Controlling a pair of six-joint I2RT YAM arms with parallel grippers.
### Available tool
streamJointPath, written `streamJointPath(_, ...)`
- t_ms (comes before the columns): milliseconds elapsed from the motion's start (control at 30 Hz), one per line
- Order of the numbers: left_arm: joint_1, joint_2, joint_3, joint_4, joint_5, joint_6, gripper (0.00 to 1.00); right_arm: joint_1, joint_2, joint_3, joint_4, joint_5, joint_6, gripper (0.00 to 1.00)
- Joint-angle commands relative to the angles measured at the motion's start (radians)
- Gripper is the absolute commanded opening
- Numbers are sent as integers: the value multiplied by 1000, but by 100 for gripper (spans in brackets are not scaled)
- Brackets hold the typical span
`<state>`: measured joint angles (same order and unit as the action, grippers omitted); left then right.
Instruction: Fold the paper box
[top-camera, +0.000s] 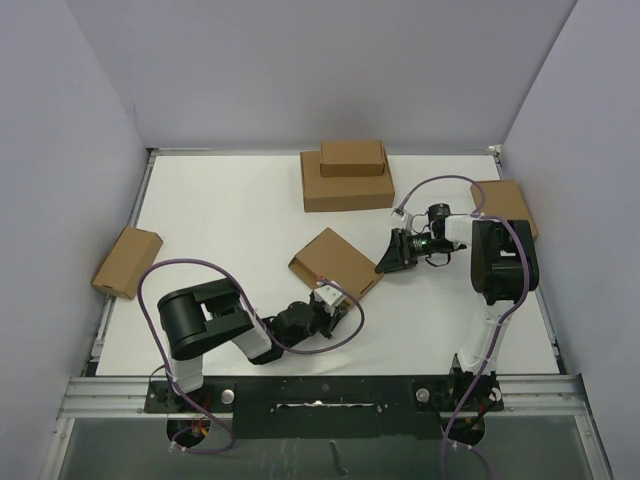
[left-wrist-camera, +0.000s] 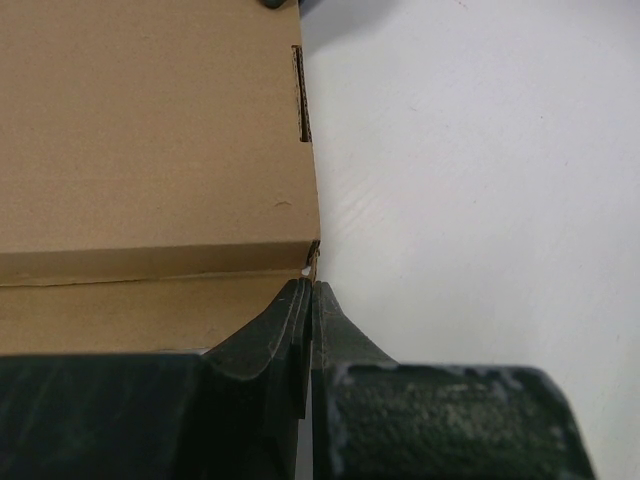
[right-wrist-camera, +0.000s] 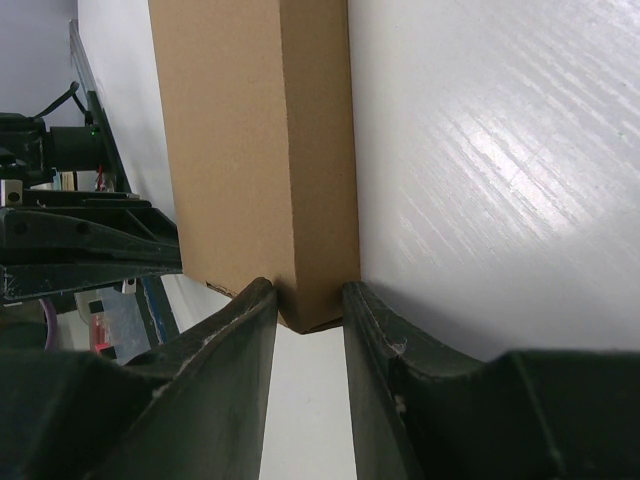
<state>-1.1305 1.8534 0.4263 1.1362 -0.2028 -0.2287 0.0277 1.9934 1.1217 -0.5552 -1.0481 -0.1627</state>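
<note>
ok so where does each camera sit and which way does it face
top external: above and behind the bases, looking down on the table; left arm and right arm show, the paper box between them.
left wrist: on its arm, looking along the shut left gripper at a box corner.
right wrist: on its arm, looking past the right gripper, closed across a box corner.
shared: all see that box.
</note>
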Motion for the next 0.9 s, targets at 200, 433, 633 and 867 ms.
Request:
streamJointPath(200, 5, -22, 15, -6, -8, -25, 0, 1, 23, 16, 28, 86, -23, 32)
streamJointPath(433, 16, -50, 32, -54, 7, -51, 0, 3, 21, 16, 28, 86, -24, 32)
streamJointPath(633, 21, -81, 69, -142, 30, -54, 0, 6, 20, 16, 26, 89, -25, 32)
streamJointPath(867, 28, -150, 177, -410, 44, -78, 1, 8, 19, 18, 26, 91, -28, 32)
